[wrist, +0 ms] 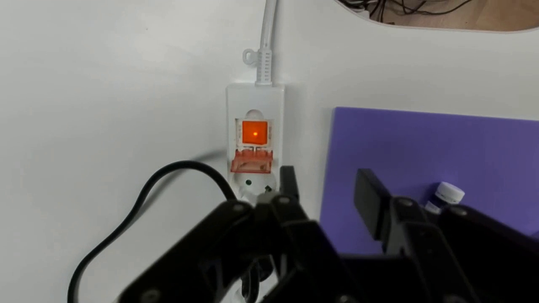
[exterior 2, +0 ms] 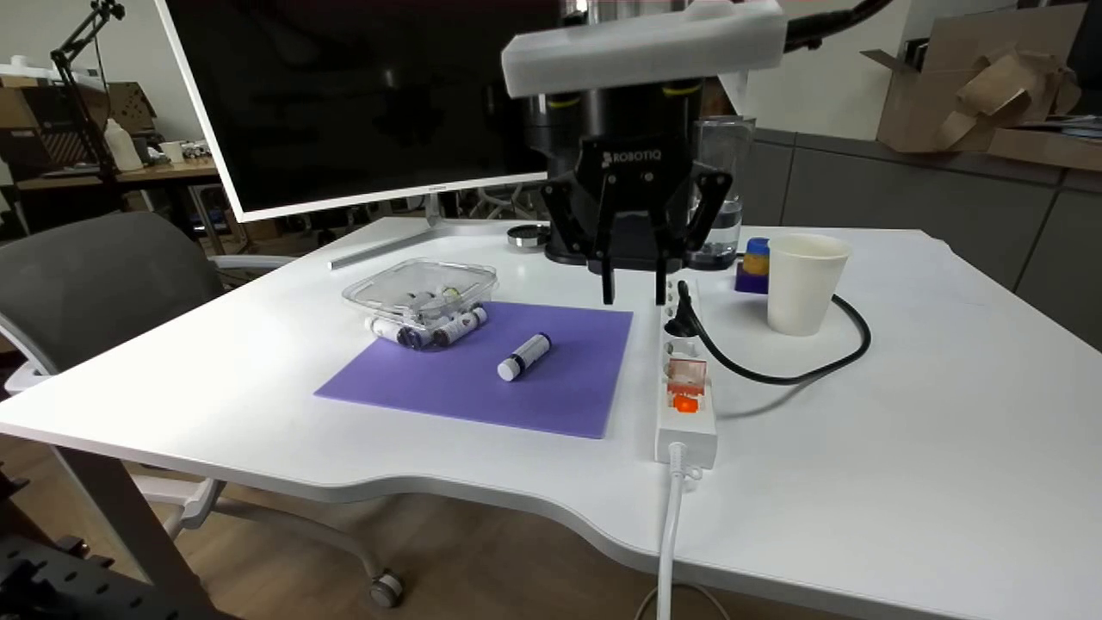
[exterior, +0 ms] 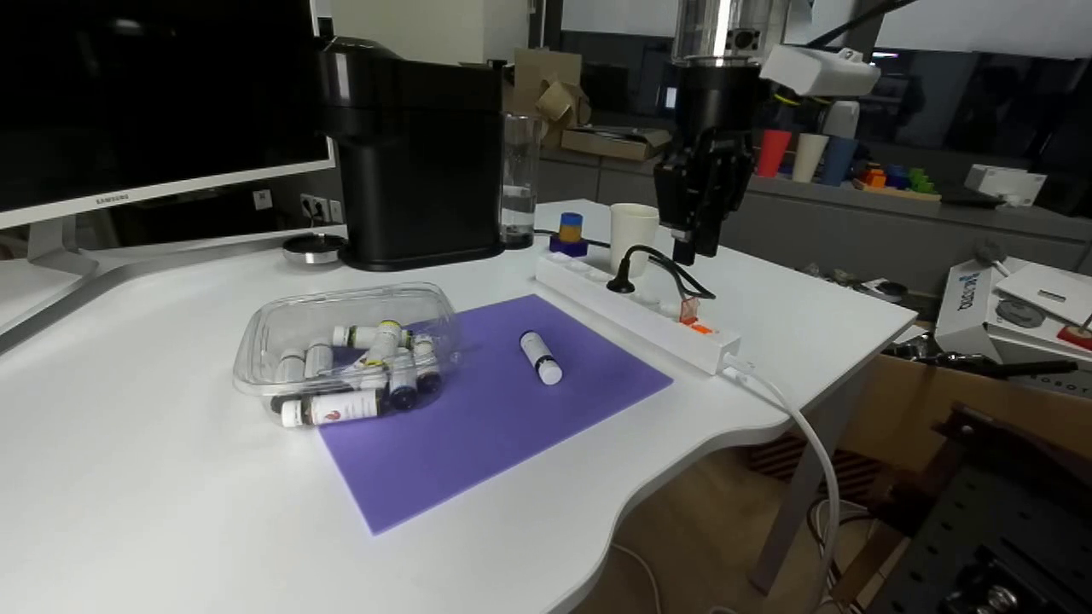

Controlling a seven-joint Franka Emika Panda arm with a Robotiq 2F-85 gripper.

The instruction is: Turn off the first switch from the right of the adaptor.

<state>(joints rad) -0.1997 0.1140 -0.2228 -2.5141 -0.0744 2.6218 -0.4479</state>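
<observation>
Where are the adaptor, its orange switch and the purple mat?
Adaptor [exterior: 631,315], in an exterior view, its long side.
Orange switch [wrist: 254,132], wrist view, top face.
Purple mat [wrist: 412,147], wrist view, bare part.

Open air separates the black two-fingered gripper [exterior 2: 634,297] from the long narrow white plastic power strip [wrist: 257,99] below. The square orange switch [wrist: 254,132] can be reached freely from above and from the strip's corded end. A raised translucent red flap [wrist: 252,163] borders its socket side; beyond stands the black plug [exterior 2: 680,325]. An arching black cord [wrist: 188,165] obstructs one flank; opposite, the flat purple mat [wrist: 412,143] leaves low passage.
</observation>
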